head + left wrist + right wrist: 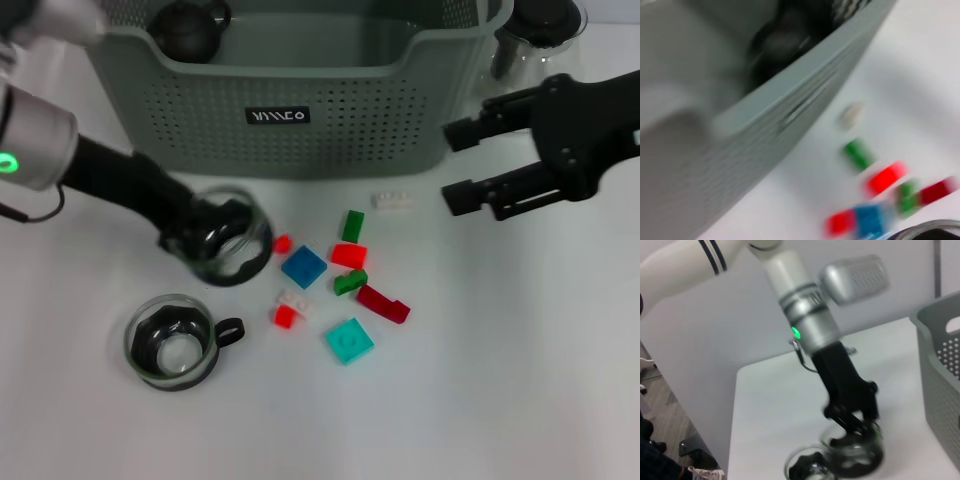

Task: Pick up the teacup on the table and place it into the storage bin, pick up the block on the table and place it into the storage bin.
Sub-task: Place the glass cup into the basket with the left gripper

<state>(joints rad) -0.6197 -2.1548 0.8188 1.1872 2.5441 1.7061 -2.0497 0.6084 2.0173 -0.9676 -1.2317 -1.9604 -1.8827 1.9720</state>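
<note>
So my left gripper (pixel 215 235) clamps a clear glass teacup (pixel 230 240) outside the grey-green perforated storage bin (pixel 300 100); blocks untouched, right gripper (pixel 458 165) open.

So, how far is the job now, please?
Little looks finished: the storage bin holds only a dark round item, unclear what. In hand: the left gripper is shut on a glass teacup. Left: the second teacup and the blocks on the table. The right gripper hangs open beside the bin.
</note>
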